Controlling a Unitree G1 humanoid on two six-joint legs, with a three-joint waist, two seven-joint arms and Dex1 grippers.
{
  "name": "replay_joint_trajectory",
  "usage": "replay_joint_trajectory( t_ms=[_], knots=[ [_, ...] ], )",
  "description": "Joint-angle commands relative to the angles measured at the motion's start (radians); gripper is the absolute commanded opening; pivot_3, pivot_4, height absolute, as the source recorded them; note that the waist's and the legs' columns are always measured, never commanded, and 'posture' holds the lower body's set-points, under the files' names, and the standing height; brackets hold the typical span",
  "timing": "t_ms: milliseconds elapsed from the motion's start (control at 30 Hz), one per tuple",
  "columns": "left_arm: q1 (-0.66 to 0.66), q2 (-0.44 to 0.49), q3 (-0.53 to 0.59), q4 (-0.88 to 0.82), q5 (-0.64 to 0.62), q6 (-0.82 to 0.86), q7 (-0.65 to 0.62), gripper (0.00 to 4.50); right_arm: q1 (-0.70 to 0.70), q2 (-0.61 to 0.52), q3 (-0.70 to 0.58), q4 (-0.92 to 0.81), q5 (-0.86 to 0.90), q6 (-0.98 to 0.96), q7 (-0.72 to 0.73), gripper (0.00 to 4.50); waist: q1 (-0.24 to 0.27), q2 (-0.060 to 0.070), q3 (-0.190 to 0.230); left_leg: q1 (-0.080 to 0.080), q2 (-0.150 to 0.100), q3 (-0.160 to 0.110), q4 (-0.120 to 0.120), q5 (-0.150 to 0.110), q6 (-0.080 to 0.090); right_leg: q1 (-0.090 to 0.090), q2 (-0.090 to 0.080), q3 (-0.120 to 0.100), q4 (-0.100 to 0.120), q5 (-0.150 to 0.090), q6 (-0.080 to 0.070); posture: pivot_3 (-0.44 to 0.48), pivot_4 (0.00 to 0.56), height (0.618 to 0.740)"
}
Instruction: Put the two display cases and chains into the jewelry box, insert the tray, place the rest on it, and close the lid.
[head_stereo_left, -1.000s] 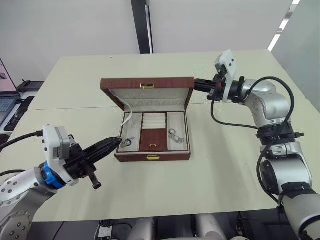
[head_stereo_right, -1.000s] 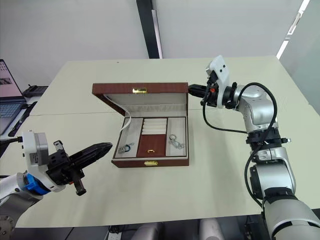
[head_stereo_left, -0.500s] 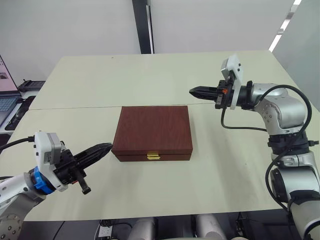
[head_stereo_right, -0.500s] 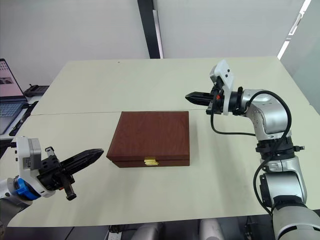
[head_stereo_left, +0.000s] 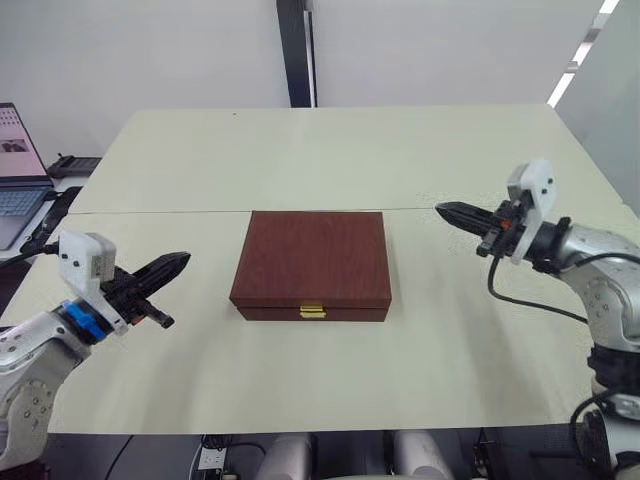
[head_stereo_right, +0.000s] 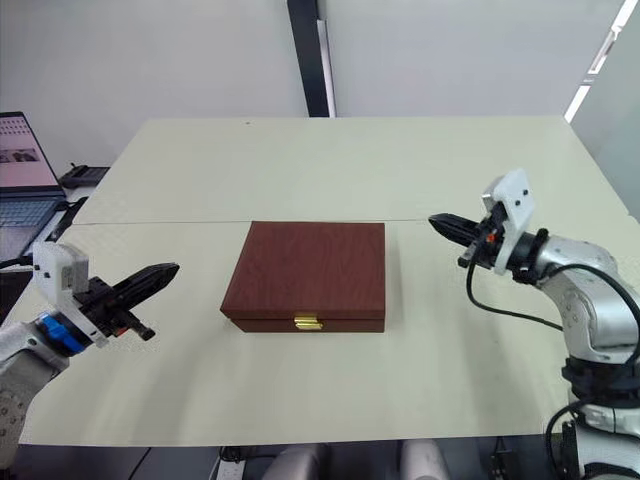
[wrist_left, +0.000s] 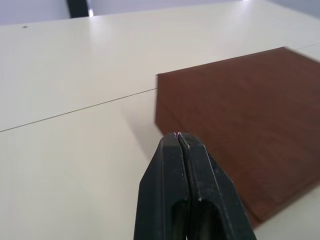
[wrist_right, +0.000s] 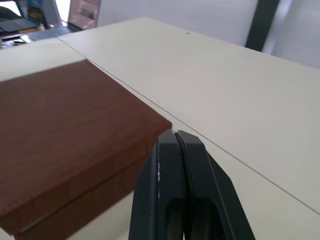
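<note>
Jaws on both grippers are pressed together and hold nothing: the left gripper (head_stereo_left: 172, 264) hangs to the left of the jewelry box (head_stereo_left: 312, 266), the right gripper (head_stereo_left: 452, 212) to its right, each well apart from it and pointing toward it. A second ago the box stood open with the tray seated and the trinkets lying in its side compartments; half a second ago the lid (head_stereo_right: 308, 268) was already down, and since then both arms have drawn back outward from the box. The lid now lies flat, its gold clasp (head_stereo_left: 312, 311) at the front edge nearest the robot, on the bare cream desk (head_stereo_left: 420, 160). With everything shut away inside, the task looks complete.
</note>
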Motion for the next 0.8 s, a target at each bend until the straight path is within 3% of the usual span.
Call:
replay_joint_trajectory(
  t_ms=[33,267,433,800],
  knots=[
    [-0.056,-0.031,-0.056,0.068,0.129,-0.064,0.085,0.0,0.141,-0.016,-0.051,-0.062,-0.069,-0.125,-0.046,0.01,0.001,-0.001,0.0,0.0,0.0,0.0,0.0,0.0,0.0,0.0,0.0,0.0,0.0,0.0,0.0,0.0,0.15,0.74],
    [-0.091,-0.104,-0.105,0.21,0.282,-0.204,0.144,0.0,0.277,0.053,-0.057,0.081,-0.221,-0.372,-0.211,0.01,-0.007,-0.002,0.0,0.002,0.001,0.002,0.0,0.0,0.0,0.0,0.002,0.003,0.0,0.001,0.001,0.0,0.15,0.74],
    [-0.086,-0.137,-0.11,0.285,0.344,-0.289,0.172,0.0,0.27,0.074,-0.032,0.178,-0.299,-0.486,-0.283,0.01,-0.004,-0.002,0.0,0.002,0.0,0.002,0.0,0.0,0.0,0.0,0.002,0.003,0.0,0.001,0.001,0.0,0.15,0.74],
    [-0.06,-0.187,-0.075,0.274,0.354,-0.339,0.207,0.0,0.208,0.075,-0.006,0.294,-0.361,-0.607,-0.349,0.01,-0.004,-0.002,0.0,0.001,0.001,0.002,0.001,0.0,0.0,0.0,0.002,0.003,0.001,0.001,0.001,0.0,0.15,0.74]
  ],
)
